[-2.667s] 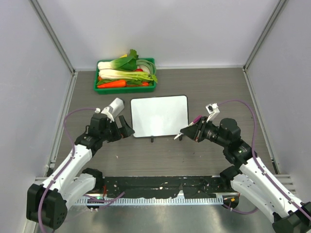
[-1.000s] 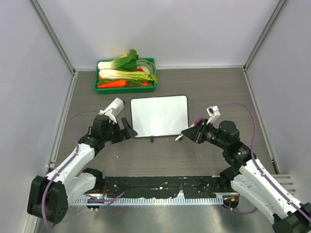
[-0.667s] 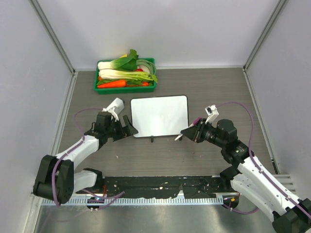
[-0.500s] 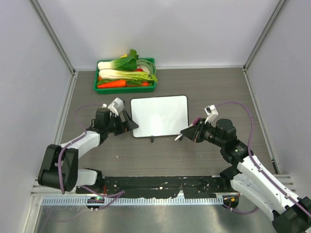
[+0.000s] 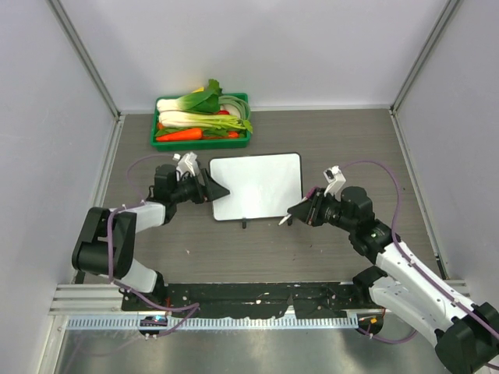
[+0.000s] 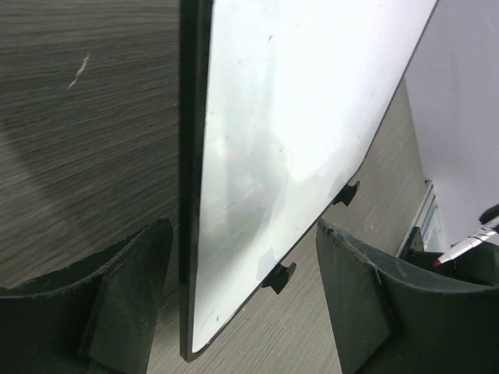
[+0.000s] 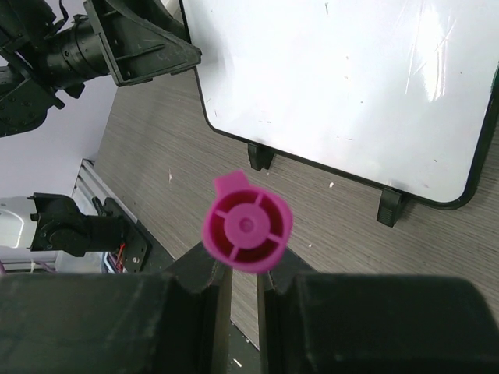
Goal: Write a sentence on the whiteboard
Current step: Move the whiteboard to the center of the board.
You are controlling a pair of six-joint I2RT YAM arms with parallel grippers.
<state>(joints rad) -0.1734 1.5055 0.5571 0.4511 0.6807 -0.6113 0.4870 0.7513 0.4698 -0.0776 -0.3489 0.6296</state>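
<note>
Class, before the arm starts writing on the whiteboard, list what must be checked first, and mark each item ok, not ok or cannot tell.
1. The whiteboard is blank, with room for a sentence: ok.
2. The left pincer is clamped on the board's left edge: not ok, its jaws straddle the edge, open.
3. The right pincer is shut on the marker: ok.
4. Marker tip above the board: not ok, it sits just off the near edge.
5. Marker cap removed: cannot tell.
</note>
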